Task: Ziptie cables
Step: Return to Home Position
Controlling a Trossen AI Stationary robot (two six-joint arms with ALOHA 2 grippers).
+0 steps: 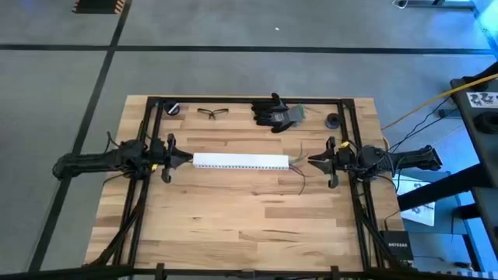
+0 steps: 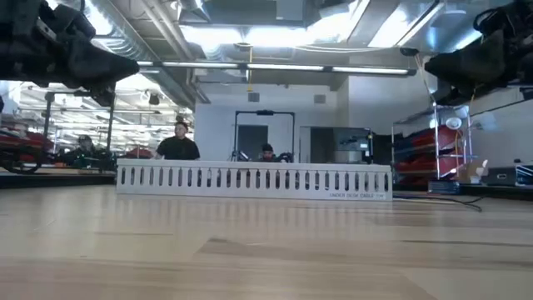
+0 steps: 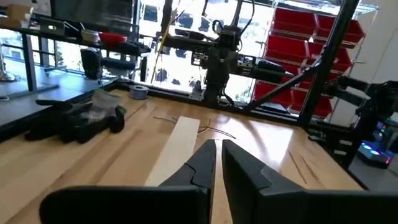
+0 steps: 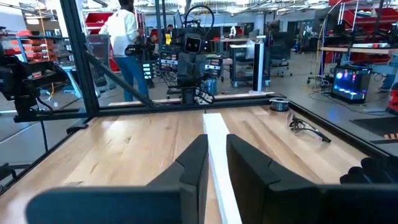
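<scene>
Cables [image 1: 299, 169]: I only see the loose ends, thin dark and greenish wires splaying out of the right end of the white cable duct [image 1: 240, 161]. The rest is inside the duct, which is closed on top. Its slotted side faces the low view [image 2: 254, 179], and I can't make out wires through the slots.

The duct lies lengthwise across the table [image 1: 233, 225], centred between the left and right edges and nearer the far edge.

Left tool [image 1: 187, 159] sits just off the duct's left end, fingers [image 3: 202, 168] drawn together to a thin slit, gripping nothing. Right tool [image 1: 313, 161] is just beside the splayed ends, fingers likewise close together and empty.

Along the far edge are black gloves [image 1: 274, 113], safety glasses [image 1: 212, 113] and a tape roll [image 1: 173, 109].
</scene>
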